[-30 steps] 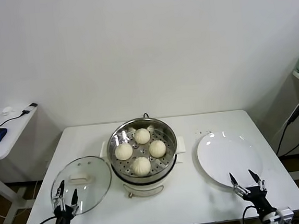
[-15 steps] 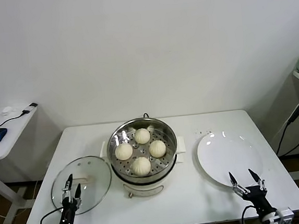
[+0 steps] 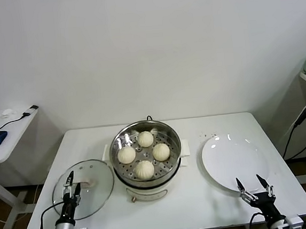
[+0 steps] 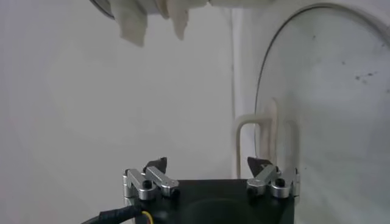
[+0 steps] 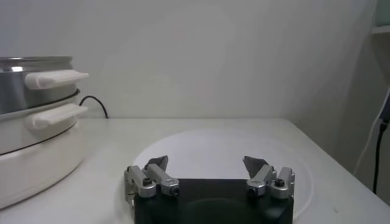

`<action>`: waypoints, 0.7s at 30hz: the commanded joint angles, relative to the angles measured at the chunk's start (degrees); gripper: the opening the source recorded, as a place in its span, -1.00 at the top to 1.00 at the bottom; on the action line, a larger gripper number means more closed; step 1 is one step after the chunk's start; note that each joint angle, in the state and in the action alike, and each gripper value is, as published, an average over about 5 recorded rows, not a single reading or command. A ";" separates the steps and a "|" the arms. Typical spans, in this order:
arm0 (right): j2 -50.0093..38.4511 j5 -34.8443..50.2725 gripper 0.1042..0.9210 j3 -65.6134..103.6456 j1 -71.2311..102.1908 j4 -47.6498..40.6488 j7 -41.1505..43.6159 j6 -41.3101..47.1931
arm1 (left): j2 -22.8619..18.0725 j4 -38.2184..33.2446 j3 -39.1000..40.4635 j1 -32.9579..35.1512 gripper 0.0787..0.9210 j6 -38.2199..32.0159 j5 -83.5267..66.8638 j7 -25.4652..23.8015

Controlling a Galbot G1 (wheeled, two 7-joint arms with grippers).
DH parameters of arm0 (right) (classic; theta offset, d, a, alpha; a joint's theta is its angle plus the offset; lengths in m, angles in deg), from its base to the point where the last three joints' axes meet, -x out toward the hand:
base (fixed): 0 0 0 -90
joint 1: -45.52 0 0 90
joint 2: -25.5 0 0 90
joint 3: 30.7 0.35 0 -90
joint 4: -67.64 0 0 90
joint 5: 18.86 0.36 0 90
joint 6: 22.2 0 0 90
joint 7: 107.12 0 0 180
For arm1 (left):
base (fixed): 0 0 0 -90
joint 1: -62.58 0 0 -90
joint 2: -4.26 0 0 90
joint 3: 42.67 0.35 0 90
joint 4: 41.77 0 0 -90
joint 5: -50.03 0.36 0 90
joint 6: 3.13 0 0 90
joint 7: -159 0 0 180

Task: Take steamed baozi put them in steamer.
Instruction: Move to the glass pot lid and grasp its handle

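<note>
In the head view, four baozi [image 3: 143, 153] are sitting inside the steamer [image 3: 171, 164] at the worktop's [image 3: 223, 126] middle, while the left end effector [image 3: 70, 186] is drifting farther over the glass lid [image 3: 100, 188], jaws wide and empty. In the left wrist view that lid's handle [image 4: 259, 135] is lying just ahead. In the right wrist view the right end effector [image 5: 207, 165] is idling wide and empty at the bare plate's [image 5: 213, 149] near edge, so loading the plate hasn't started.
</note>
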 commanded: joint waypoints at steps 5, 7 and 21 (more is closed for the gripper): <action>0.74 -1.14 -0.76 -0.41 -0.28 -0.27 0.20 -0.04 | 0.68 2.13 0.05 -1.78 -0.59 0.33 0.06 -0.42; 0.84 -1.34 -0.76 -0.59 -0.31 -0.34 0.24 -0.11 | 0.61 2.13 0.31 -1.68 -0.47 0.65 -0.56 -0.64; 1.38 -1.99 -0.76 -1.11 -0.74 -1.11 0.80 -0.55 | -0.88 5.07 0.39 -2.59 0.50 2.46 -2.16 -0.20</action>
